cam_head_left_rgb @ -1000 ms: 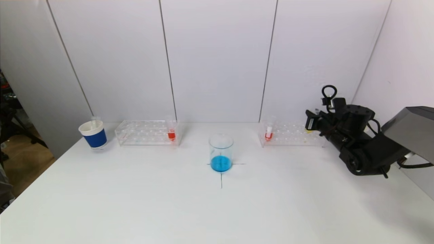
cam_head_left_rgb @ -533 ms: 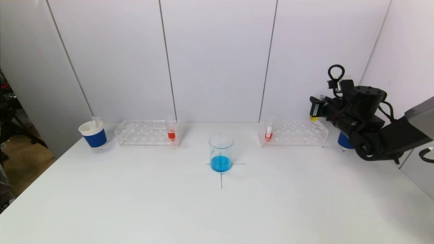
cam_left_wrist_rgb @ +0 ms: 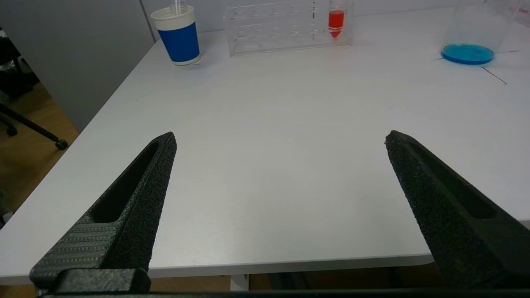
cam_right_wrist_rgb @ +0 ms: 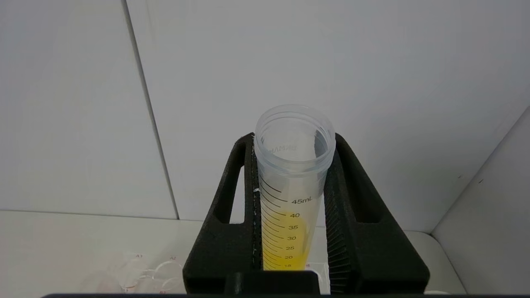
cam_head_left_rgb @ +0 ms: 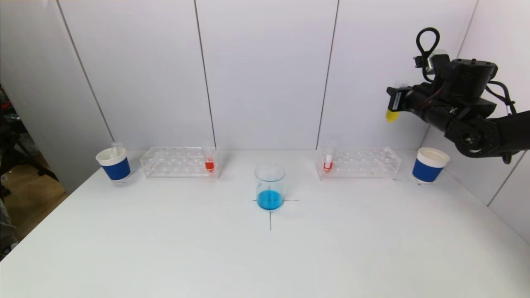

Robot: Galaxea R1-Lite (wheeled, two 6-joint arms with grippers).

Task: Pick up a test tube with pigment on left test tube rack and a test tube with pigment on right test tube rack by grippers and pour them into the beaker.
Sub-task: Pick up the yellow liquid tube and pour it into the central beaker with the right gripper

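The right gripper hung high above the right test tube rack, its jaws clamped on an upright test tube of yellow pigment. The beaker sat far below on the tabletop. The left gripper was parked at the near edge, jaws spread wide, holding nothing.

So the beaker sits mid-table, out in front of the two racks. Left rack is back-left of it with one tube standing in its end nearest the middle, and a cup is just left of that rack. Right rack is back-right, with a tube in its inner end too, and another cup just right of it. The right gripper is up high over the right rack's outer end, clamping a tube with pigment.
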